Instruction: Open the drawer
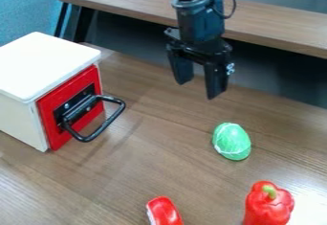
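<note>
— State the condition of the gripper (199, 90).
— Found above the desk (159, 157), with fingers spread apart.
— Log the nearest item.
— Logged a green, egg-shaped item (232, 141) on the desk, nearer the camera.
— And the drawer (92, 81)?
— Located at the view's left, shut in the white cabinet (45, 61), with black handle (107, 123) jutting out.
— List the rest.
— Noted a red pepper (268, 207) at near right and a red item (164, 212) apart to its left.

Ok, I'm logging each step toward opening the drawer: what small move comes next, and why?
Probably shift the hand over to the black handle: the hand hangs open off to one side, and the handle juts from the drawer's red front.
</note>
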Robot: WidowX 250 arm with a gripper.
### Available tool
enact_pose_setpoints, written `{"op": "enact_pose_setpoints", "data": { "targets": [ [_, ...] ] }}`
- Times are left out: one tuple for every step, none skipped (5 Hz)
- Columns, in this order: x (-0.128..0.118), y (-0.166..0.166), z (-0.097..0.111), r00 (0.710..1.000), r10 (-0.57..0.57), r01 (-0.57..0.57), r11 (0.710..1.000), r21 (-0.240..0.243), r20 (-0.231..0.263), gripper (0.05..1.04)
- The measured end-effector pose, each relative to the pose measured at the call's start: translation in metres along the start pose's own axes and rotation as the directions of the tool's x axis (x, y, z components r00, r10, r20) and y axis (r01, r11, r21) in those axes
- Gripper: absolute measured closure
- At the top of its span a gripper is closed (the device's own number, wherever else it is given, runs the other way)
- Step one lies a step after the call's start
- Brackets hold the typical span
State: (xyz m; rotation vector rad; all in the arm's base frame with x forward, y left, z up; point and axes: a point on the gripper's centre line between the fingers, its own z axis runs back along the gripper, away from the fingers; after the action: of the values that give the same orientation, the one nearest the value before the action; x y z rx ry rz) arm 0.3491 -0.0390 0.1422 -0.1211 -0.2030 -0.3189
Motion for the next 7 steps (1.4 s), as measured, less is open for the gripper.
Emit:
{"op": "enact_pose_setpoints", "data": {
  "targets": [
    [-0.012, 0.015, -0.005, 0.999, 0.023, -0.022, 0.999, 0.028, -0.034, 0.085],
    [-0.040, 0.030, -0.019, 0.995, 0.050, -0.047, 0.998, 0.033, -0.086, 0.085],
    [-0.058, 0.039, -0.021, 0.994, 0.068, -0.064, 0.997, 0.053, -0.080, 0.085],
    [-0.074, 0.058, -0.027, 0.990, 0.111, -0.105, 0.992, 0.067, -0.086, 0.085],
    [-0.084, 0.073, -0.028, 0.987, 0.137, -0.130, 0.988, 0.086, -0.081, 0.085],
    [-0.090, 0.089, -0.027, 0.982, 0.169, -0.158, 0.980, 0.124, -0.080, 0.085],
    [-0.093, 0.094, -0.030, 0.980, 0.173, -0.159, 0.977, 0.143, -0.094, 0.085]
  ]
}}
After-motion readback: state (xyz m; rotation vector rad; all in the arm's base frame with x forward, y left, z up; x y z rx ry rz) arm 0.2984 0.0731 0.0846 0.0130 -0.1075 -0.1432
